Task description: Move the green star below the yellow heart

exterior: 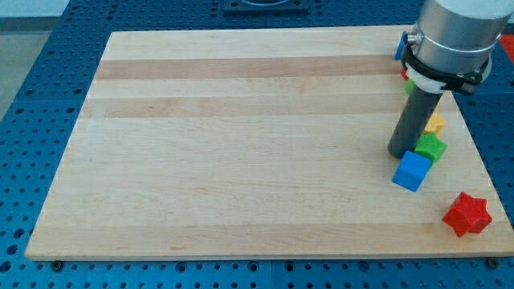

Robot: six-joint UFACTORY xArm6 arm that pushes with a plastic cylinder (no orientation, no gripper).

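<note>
The arm carries no gripper, so nothing opens, closes or clamps; contact is made by my tip, the lower end of a dark rod standing upright on the board near its right edge. The blocks crowd that same edge, which leaves the rest of the wood free as pushing room; any shove toward the view's left has a long run, while one toward the view's right has almost none before the rim. The green star lies just to the right of my tip, close beside it, and whether the two touch cannot be told because the rod hides the star's left part. The yellow heart sits just above the star, partly behind the rod, its shape only partly readable; the star thus appears to lie already on the lower side of the heart, so the task looks near its end, with perhaps only fine alignment left. The blue cube sits directly below my tip and below-left of the star, near enough to be nudged by a careless stroke. The red star lies well apart at lower right; a blue block, a red one and a second green one peep out behind the arm, shapes unclear.
</note>
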